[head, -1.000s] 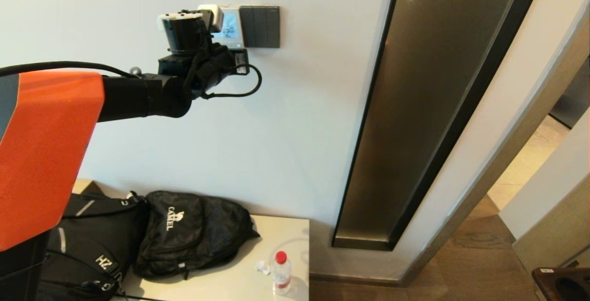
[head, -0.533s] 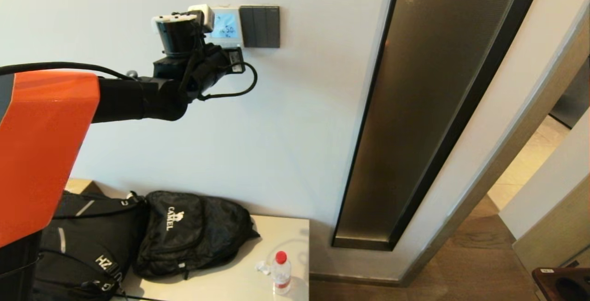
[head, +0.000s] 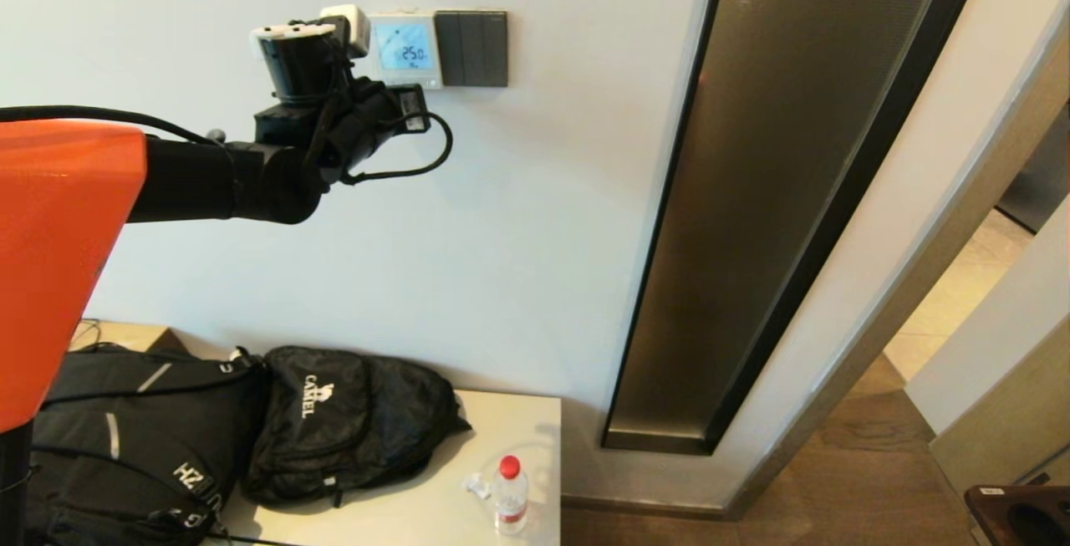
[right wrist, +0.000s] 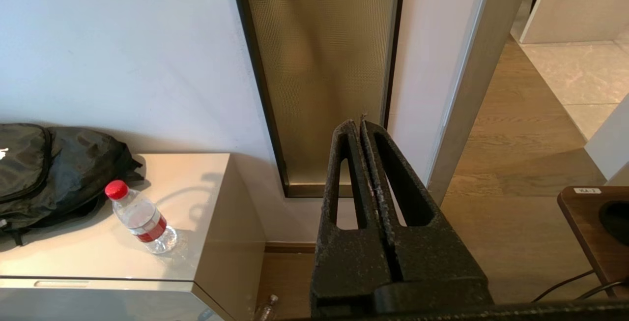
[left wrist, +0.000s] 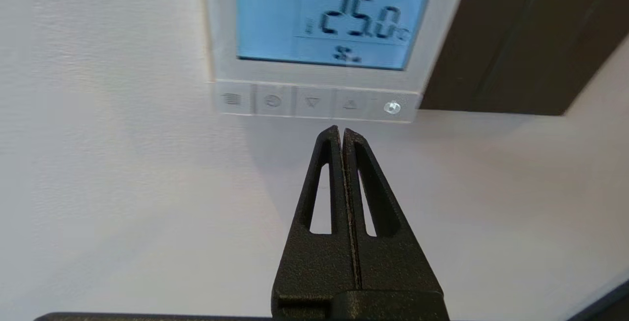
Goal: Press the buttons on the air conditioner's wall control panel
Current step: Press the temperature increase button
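- It looked like a home or hotel room entryway.
- A lit thermostat panel (head: 406, 48) sat beside dark wall switches (head: 472, 48).
- Backpacks (head: 351, 425) and a water bottle (head: 509, 493) rested on a low cabinet (right wrist: 196, 242).
- Wood flooring (right wrist: 516, 163) led through a doorway.

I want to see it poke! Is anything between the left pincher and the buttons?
No. In the left wrist view, only bare wall separates the shut left gripper from the buttons.
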Controlling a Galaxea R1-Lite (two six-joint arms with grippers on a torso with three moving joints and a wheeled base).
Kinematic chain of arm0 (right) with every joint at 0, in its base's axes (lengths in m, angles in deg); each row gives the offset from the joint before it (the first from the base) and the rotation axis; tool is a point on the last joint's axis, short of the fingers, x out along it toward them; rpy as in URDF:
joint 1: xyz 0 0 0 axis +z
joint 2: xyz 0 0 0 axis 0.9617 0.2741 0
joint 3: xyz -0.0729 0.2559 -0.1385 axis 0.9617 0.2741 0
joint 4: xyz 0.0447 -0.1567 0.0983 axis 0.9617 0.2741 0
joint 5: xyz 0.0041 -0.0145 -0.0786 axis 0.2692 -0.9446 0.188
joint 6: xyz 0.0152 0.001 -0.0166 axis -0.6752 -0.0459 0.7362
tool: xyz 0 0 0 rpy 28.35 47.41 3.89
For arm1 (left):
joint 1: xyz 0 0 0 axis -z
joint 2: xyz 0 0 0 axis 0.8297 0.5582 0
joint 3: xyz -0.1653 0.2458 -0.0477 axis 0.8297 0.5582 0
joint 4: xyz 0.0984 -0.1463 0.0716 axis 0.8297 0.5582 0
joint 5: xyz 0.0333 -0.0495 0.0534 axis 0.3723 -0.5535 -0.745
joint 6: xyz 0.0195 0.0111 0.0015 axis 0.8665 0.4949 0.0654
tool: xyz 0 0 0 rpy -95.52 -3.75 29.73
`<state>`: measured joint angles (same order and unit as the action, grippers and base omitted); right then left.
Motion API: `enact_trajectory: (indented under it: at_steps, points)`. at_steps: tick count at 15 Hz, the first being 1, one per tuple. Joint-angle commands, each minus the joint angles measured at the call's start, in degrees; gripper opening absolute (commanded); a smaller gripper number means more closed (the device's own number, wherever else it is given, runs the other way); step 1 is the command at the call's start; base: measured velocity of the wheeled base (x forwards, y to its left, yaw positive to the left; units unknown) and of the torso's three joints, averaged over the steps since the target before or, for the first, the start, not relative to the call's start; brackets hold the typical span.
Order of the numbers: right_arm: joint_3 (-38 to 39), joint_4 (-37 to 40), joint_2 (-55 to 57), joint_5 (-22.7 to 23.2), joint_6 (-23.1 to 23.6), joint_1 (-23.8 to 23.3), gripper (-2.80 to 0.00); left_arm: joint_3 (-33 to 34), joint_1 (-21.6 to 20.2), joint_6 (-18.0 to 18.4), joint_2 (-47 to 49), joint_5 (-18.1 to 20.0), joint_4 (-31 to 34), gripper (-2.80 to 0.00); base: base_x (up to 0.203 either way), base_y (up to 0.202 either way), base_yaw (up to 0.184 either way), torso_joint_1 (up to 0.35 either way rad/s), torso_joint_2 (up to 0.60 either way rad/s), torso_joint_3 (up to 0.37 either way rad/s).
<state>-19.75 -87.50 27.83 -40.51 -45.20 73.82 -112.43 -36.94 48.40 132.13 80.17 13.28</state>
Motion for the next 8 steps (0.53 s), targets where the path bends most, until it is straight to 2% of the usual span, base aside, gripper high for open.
enact_trajectory:
  at_steps: [1, 8]
  points:
    - [0.00, -0.02, 0.02, 0.03, 0.02, 0.00, -2.80, -0.93, 0.03, -0.02, 0.16, 0.02, -0.01, -2.80, 0.000, 0.000, 0.000, 0.000, 0.00, 0.000]
    - [0.00, -0.02, 0.02, 0.03, 0.02, 0.00, -2.80, -3.78, 0.03, -0.02, 2.17, 0.25, 0.81, -2.80, 0.000, 0.000, 0.000, 0.000, 0.00, 0.000]
